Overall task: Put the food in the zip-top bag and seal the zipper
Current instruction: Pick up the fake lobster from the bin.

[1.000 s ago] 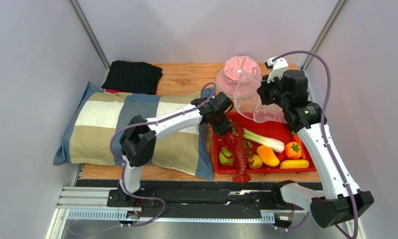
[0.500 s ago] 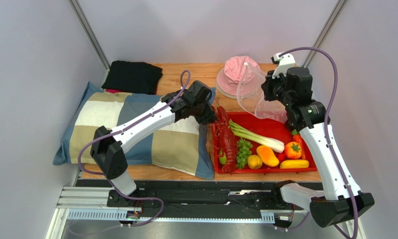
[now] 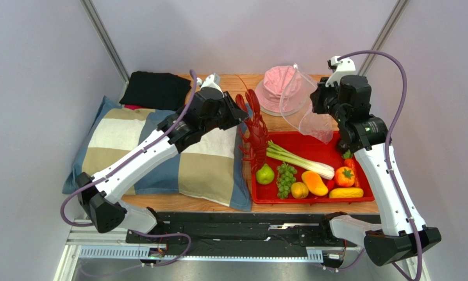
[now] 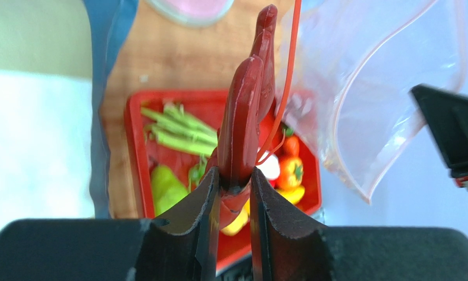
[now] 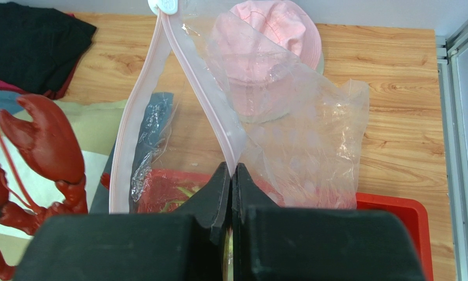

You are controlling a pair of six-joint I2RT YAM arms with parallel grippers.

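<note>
My left gripper [image 3: 237, 112] is shut on the red lobster [image 3: 253, 133] and holds it in the air over the tray's left edge. In the left wrist view the lobster [image 4: 242, 117] stands up between my fingers [image 4: 235, 181]. My right gripper [image 3: 319, 104] is shut on the mouth edge of the clear zip-top bag [image 3: 304, 114], which hangs open above the tray's back. The right wrist view shows the bag [image 5: 304, 137], its pale pink zipper strip [image 5: 138, 126] gaping, and the lobster's claw [image 5: 42, 140] to its left. Celery [image 3: 298, 159], green apple [image 3: 265, 174] and grapes [image 3: 286, 178] lie in the tray.
The red tray [image 3: 312, 200] also holds a mango, a tomato and yellow pieces. The pink hat [image 3: 274, 82] sits behind the bag. A striped pillow [image 3: 136, 146] lies at the left, with a black cloth [image 3: 157, 89] behind it. Grey walls close both sides.
My left gripper has lifted the lobster out of the tray, up and back to the left. The green apple now shows. My right gripper has raised the bag slightly.
</note>
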